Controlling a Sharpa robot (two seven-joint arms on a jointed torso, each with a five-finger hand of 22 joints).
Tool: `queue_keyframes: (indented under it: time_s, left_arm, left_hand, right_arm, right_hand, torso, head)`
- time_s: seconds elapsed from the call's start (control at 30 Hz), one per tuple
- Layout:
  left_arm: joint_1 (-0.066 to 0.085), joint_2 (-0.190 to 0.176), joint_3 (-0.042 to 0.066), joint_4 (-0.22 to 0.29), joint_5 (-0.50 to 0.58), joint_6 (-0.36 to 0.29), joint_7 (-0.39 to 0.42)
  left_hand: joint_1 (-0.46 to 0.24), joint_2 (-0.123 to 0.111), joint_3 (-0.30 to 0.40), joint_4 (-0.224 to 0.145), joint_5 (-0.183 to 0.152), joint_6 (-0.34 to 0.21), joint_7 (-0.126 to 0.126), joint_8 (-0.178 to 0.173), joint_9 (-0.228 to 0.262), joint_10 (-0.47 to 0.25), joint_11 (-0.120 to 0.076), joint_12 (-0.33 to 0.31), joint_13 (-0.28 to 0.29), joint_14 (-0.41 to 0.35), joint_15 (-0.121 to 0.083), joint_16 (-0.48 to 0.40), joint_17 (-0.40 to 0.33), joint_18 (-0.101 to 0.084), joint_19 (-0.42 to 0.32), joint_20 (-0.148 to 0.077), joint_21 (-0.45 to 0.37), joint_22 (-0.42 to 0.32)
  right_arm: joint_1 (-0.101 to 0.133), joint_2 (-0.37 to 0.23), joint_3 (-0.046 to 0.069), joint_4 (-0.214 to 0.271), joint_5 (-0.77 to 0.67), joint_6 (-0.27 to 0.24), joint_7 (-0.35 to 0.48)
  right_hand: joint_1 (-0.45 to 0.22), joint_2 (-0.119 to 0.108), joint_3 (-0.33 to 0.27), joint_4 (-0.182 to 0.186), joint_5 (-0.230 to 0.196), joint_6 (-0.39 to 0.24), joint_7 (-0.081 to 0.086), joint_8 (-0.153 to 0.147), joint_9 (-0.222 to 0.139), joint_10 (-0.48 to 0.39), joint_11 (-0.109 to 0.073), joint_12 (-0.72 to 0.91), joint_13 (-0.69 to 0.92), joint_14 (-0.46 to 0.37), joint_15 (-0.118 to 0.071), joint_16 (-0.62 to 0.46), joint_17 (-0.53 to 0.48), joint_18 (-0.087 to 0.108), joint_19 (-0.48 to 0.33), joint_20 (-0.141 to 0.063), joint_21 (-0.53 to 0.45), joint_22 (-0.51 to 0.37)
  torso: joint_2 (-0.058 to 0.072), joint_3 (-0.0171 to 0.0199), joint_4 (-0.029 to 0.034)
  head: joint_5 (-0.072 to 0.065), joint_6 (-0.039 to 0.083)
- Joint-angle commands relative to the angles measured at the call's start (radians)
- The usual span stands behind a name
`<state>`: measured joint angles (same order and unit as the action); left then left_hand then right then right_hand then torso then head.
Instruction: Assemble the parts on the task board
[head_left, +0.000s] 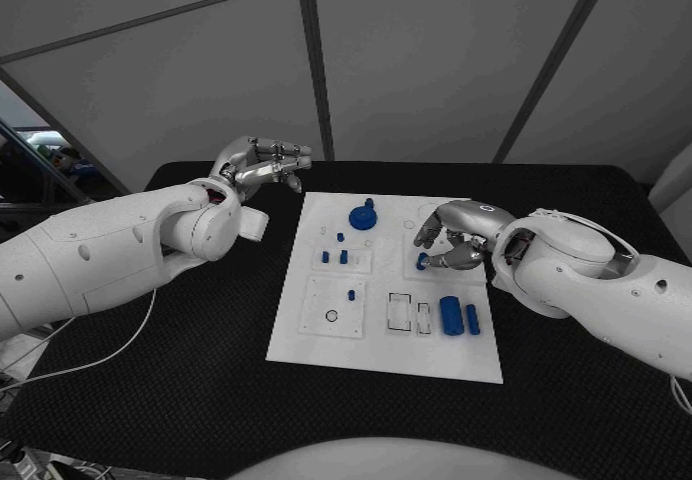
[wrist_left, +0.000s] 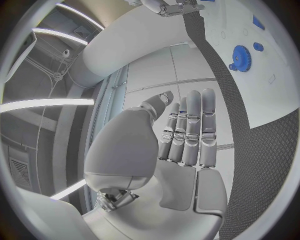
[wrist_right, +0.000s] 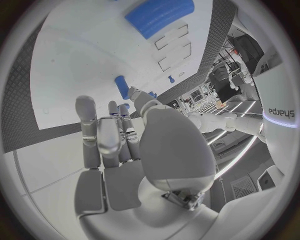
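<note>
Head view: two large blue cylinders (head_left: 460, 316) on task board (head_left: 378, 352).

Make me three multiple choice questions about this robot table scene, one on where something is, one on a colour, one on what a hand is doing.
1. Where does the blue gear-shaped part stand on the white task board?
A. far end
B. near end
C. off the board

2. What colour is the table?
A. white
B. black
C. blue

3. What is the left hand doing?
A. pinching a peg
B. pressing the board
C. held up off the board, holding nothing

Answers:
1 A, the gear stands near the board's far edge in the head view.
2 B, dark mesh surrounds the board.
3 C, the left wrist view shows its fingers straight with nothing in them; the right hand is the one at a small blue peg.
</note>
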<state>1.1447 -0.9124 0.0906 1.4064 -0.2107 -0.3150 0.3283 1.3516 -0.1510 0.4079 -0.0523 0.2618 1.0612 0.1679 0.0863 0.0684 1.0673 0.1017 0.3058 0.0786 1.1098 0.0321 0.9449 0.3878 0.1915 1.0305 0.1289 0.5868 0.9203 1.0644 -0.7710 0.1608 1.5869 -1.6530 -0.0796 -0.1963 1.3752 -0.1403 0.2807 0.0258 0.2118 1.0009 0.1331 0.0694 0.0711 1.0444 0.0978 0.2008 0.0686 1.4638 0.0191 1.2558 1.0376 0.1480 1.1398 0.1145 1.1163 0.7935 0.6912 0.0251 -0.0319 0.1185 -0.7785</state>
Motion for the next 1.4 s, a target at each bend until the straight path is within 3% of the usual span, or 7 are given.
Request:
queue_keyframes:
  time_s: [0.03, 0.27, 0.93, 0.97, 1.03, 1.07, 1.4]
  left_arm:
    - [0.001, 0.001, 0.001, 0.002, 0.017, 0.003, 0.017]
    - [0.001, 0.001, 0.001, 0.001, 0.017, 0.003, 0.011]
    - [0.001, 0.004, 0.001, -0.003, 0.017, 0.006, -0.005]
    - [0.001, 0.004, 0.001, -0.003, 0.017, 0.006, -0.005]
    - [0.001, 0.004, 0.001, -0.003, 0.017, 0.006, -0.006]
    - [0.001, 0.004, 0.001, -0.003, 0.017, 0.006, -0.006]
    - [0.001, 0.006, 0.001, -0.007, 0.017, 0.008, -0.009]
  left_hand:
    - [-0.001, 0.008, -0.003, -0.001, -0.001, 0.005, -0.002, 0.003, 0.000, 0.008, 0.001, 0.003, 0.001, -0.003, -0.005, -0.002, -0.001, -0.009, -0.001, -0.001, -0.007, -0.001]
    - [-0.001, 0.009, -0.003, 0.000, -0.001, 0.005, -0.002, 0.003, 0.000, 0.009, 0.000, 0.004, 0.001, -0.003, -0.005, -0.002, -0.001, -0.009, -0.001, -0.001, -0.007, -0.001]
    - [0.000, 0.013, -0.002, 0.001, -0.001, 0.004, -0.001, 0.004, 0.000, 0.008, 0.000, 0.006, 0.001, -0.002, -0.006, -0.002, -0.001, -0.009, 0.000, -0.001, -0.007, -0.001]
    - [0.000, 0.013, -0.002, 0.001, -0.001, 0.004, -0.001, 0.004, 0.000, 0.008, 0.000, 0.006, 0.001, -0.002, -0.006, -0.002, -0.001, -0.009, 0.000, -0.001, -0.007, -0.001]
    - [0.000, 0.013, -0.002, 0.001, -0.001, 0.004, -0.001, 0.004, 0.000, 0.008, 0.000, 0.006, 0.001, -0.002, -0.006, -0.002, -0.001, -0.009, 0.000, -0.001, -0.007, -0.001]
    - [0.000, 0.013, -0.002, 0.001, -0.001, 0.004, -0.001, 0.004, 0.000, 0.008, 0.000, 0.006, 0.001, -0.002, -0.006, -0.002, -0.001, -0.009, 0.000, -0.001, -0.007, -0.001]
    - [-0.001, 0.015, -0.002, 0.002, -0.001, 0.004, -0.001, 0.004, 0.000, 0.007, 0.001, 0.007, 0.001, -0.002, -0.006, -0.001, -0.002, -0.009, 0.001, -0.001, -0.007, -0.001]
  right_arm:
    - [0.001, 0.006, -0.001, -0.005, -0.025, 0.031, 0.002]
    - [0.001, 0.014, -0.002, -0.009, -0.027, 0.050, -0.002]
    - [0.001, 0.021, -0.004, -0.016, -0.041, 0.083, -0.022]
    - [0.001, 0.021, -0.004, -0.016, -0.042, 0.079, -0.022]
    - [0.001, 0.021, -0.004, -0.015, -0.043, 0.066, -0.022]
    - [0.001, 0.021, -0.004, -0.015, -0.043, 0.059, -0.021]
    - [0.000, 0.013, -0.004, 0.004, -0.040, -0.066, -0.021]
  right_hand:
    - [0.006, 0.011, 0.014, 0.003, -0.003, 0.013, 0.004, 0.004, 0.002, 0.021, -0.007, 0.009, -0.002, 0.014, -0.008, 0.007, 0.008, -0.001, 0.017, -0.004, 0.016, 0.023]
    - [0.008, 0.016, 0.033, 0.006, -0.004, 0.036, 0.008, 0.010, 0.005, 0.052, -0.014, 0.013, -0.003, 0.018, -0.015, 0.017, 0.021, -0.006, 0.033, -0.009, 0.034, 0.049]
    - [0.025, 0.028, 0.085, -0.001, -0.006, 0.090, 0.002, 0.021, 0.010, 0.120, -0.028, 0.008, 0.000, 0.023, -0.030, 0.038, 0.044, -0.014, 0.062, -0.017, 0.070, 0.098]
    - [0.028, 0.030, 0.089, -0.003, -0.008, 0.092, 0.002, 0.022, 0.010, 0.123, -0.029, 0.007, 0.000, 0.023, -0.030, 0.039, 0.045, -0.014, 0.062, -0.017, 0.071, 0.100]
    - [0.036, 0.041, 0.110, -0.006, -0.061, 0.101, 0.000, 0.022, 0.010, 0.134, -0.030, 0.001, 0.001, 0.023, -0.032, 0.041, 0.047, -0.015, 0.063, -0.020, 0.074, 0.104]
    - [0.035, 0.044, 0.114, -0.006, -0.068, 0.105, 0.000, 0.023, 0.010, 0.138, -0.031, 0.001, 0.001, 0.023, -0.033, 0.042, 0.048, -0.015, 0.064, -0.020, 0.075, 0.106]
    - [0.031, 0.056, 0.141, -0.008, -0.078, 0.134, -0.002, 0.032, 0.015, 0.168, -0.037, -0.007, 0.006, 0.026, -0.037, 0.052, 0.058, -0.018, 0.074, -0.023, 0.090, 0.126]
  torso:
    - [-0.001, -0.0001, 0.0013]
    - [-0.001, 0.0007, -0.0014]
    - [-0.001, 0.0005, -0.0007]
    - [-0.001, 0.0005, -0.0007]
    - [-0.001, 0.0006, -0.0013]
    - [-0.001, 0.0006, -0.0013]
    - [-0.001, 0.0014, -0.0011]
  head:
    - [-0.001, -0.002]
    - [0.000, -0.002]
    - [0.001, -0.008]
    - [0.001, -0.008]
    - [0.001, -0.009]
    - [0.001, -0.009]
    - [-0.001, -0.011]
